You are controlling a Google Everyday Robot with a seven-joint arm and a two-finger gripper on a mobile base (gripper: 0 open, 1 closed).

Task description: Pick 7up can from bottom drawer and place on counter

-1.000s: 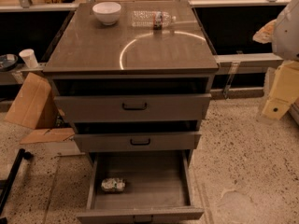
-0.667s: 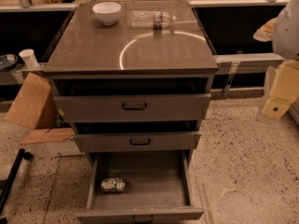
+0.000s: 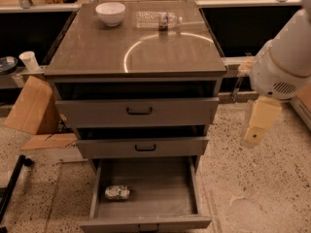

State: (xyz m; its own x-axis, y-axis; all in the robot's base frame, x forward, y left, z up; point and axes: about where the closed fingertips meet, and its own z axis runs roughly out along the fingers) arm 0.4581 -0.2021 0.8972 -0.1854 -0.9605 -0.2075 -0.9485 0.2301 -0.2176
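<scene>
Gripper (image 3: 257,125) hanging over floor right of cabinet, empty, whether jaws are open or closed cannot be told, bottom drawer (image 3: 190,183) open below-left, 7up can (image 3: 117,192) on its side near left wall, counter (image 3: 97,47) up-left, bowl (image 3: 110,13) and bottle (image 3: 158,19) at far edge.

Bottom drawer (image 3: 156,187) open, room rt of 7up can (image 3: 117,192); gripper (image 3: 256,129) rt of cabinet (image 3: 160,111)

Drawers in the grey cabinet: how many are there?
3, stacked: top drawer under the counter, middle drawer below it, bottom drawer pulled out with the 7up can inside. None seem hidden. The gripper hangs right of them.
</scene>
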